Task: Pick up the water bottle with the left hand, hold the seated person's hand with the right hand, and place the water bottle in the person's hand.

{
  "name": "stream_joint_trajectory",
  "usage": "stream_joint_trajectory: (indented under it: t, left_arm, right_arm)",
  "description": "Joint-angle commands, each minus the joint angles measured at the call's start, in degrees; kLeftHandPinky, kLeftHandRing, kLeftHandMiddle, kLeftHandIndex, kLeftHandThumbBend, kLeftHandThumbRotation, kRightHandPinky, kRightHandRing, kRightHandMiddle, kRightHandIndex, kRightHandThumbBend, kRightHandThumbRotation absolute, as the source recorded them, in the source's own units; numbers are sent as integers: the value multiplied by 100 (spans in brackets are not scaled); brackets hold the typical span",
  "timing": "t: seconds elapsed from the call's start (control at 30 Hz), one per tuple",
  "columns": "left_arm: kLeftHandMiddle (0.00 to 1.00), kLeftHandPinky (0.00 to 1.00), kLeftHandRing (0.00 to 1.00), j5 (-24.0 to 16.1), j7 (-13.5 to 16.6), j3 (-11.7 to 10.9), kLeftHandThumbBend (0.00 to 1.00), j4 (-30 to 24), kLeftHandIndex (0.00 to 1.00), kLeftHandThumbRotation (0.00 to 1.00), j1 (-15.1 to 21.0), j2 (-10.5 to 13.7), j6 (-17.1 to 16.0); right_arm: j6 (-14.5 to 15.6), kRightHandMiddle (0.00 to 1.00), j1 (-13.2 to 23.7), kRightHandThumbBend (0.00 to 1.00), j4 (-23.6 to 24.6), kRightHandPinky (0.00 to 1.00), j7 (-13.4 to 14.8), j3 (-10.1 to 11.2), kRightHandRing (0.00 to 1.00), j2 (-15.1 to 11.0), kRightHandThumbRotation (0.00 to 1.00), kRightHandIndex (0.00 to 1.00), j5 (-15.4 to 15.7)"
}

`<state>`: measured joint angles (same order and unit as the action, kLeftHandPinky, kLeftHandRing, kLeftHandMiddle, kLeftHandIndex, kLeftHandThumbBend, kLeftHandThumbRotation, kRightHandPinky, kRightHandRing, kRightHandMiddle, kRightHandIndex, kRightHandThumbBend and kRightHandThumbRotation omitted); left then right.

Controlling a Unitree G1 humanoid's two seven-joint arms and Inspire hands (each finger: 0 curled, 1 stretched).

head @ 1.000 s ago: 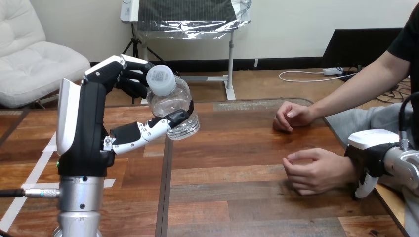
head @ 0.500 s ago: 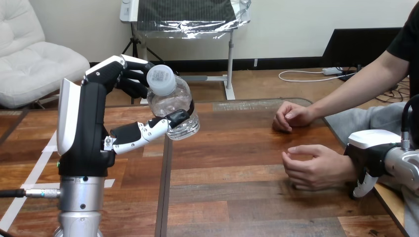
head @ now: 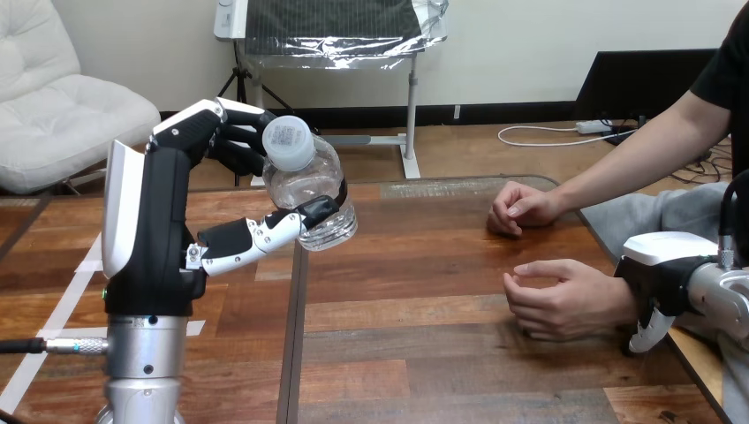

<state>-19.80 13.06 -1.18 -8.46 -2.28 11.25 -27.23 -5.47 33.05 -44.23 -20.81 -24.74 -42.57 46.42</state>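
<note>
One step done: left hand (head: pixel 168 212) wraps fingers (head: pixel 234 141) round the raised water bottle (head: pixel 309 190); right hand (head: pixel 664 276) meets the person's hand (head: pixel 565 300), hold unclear; handover pending.

Bright and evenly lit. Pale sheen across the table (head: pixel 415 291)'s far half. Faint shadow on the table under the person's nearer hand (head: pixel 565 300).

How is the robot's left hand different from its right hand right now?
The left hand is raised high above the table; the right hand sits low at the table's right edge. The left hand is curled round a clear water bottle; the right hand lies against the wrist of the person's nearer hand, with no bottle. Both are black with white shells.
</note>
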Motion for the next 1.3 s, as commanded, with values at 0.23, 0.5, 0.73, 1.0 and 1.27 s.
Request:
stream_joint_trajectory:
  t: [0.23, 0.5, 0.73, 1.0, 1.27]
  left_arm:
    - [47, 43, 43, -4, 74, -154, 63, -57, 50, 0, 355, -18, -42]
    - [47, 44, 43, -26, 75, -152, 64, -80, 50, 0, 363, -41, 0]
    - [46, 44, 43, -32, 55, -146, 63, -108, 50, 0, 381, -50, 44]
    - [46, 43, 43, -22, 49, -140, 63, -67, 50, 0, 420, -37, 7]
    - [46, 43, 43, -35, 56, -118, 63, -12, 50, 0, 470, -51, 2]
  right_arm:
    - [-95, 53, 91, 72, 127, 32, 416, 133, 42, 40, 0, 55, -226]
    - [-87, 52, 110, 72, 127, 30, 549, 193, 40, 3, 0, 55, -337]
    - [-148, 49, 80, 73, 295, 25, 697, 341, 37, -74, 0, 52, -505]
    - [-81, 47, 121, 73, 511, 24, 642, 448, 36, -148, 0, 49, -598]
    - [-134, 49, 145, 73, 805, 29, 587, 488, 39, -309, 0, 51, -548]
